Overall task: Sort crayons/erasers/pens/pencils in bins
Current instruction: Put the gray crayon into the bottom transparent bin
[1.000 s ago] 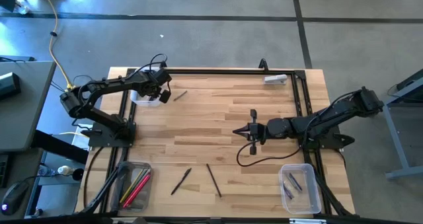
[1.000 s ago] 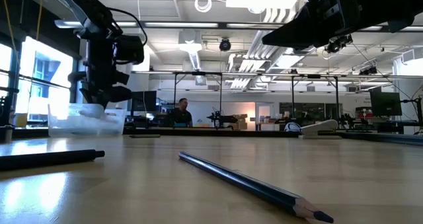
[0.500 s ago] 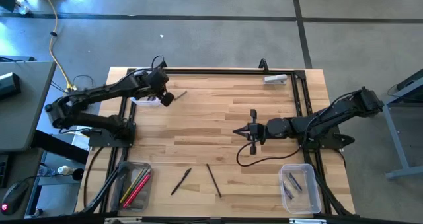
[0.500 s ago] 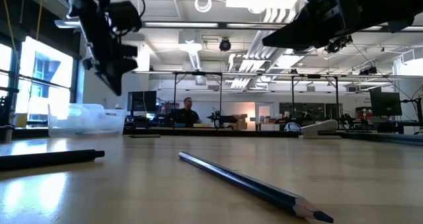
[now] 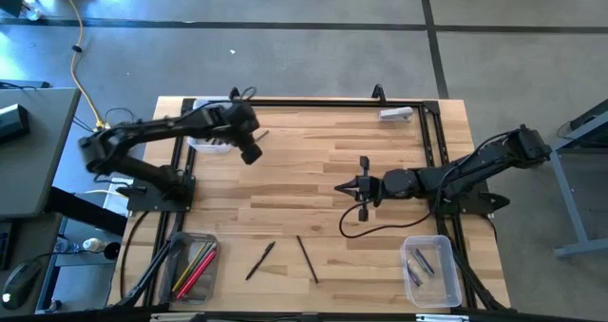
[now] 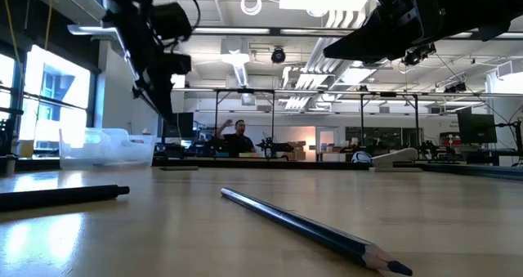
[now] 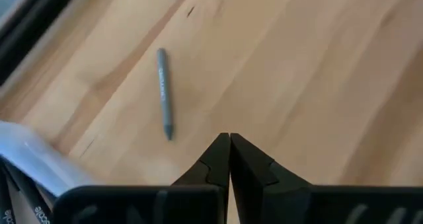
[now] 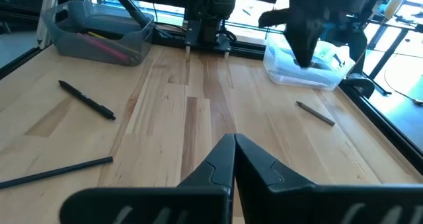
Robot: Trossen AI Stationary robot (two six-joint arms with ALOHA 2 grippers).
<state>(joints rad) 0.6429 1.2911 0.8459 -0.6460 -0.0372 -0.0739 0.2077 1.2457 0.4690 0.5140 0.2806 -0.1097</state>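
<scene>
My left gripper (image 5: 251, 155) (image 7: 229, 142) is shut and holds nothing. It hangs above the wood just right of the clear far-left tub (image 5: 207, 142) (image 6: 106, 146). A grey stick (image 5: 259, 135) (image 7: 164, 112) lies flat beside it. My right gripper (image 5: 339, 189) (image 8: 233, 140) is shut and waits above mid-table. A black pen (image 5: 259, 259) (image 8: 87, 100) and a dark pencil (image 5: 306, 258) (image 6: 310, 228) lie flat near the near edge. The grey-tinted bin (image 5: 195, 265) holds red and yellow sticks. The near-right clear bin (image 5: 432, 270) holds grey ones.
A white object (image 5: 396, 114) lies by the far rail. A black frame (image 5: 332, 102) runs along the table's far edge and down both sides. A cable (image 5: 353, 229) loops below the right arm. In the room behind, a person (image 6: 237, 136) shows far off.
My left gripper has risen from above the clear far-left tub and swung toward the table's right and slightly nearer. It has tipped from pointing straight down to a slant. The right arm and the sticks on the table have kept still.
</scene>
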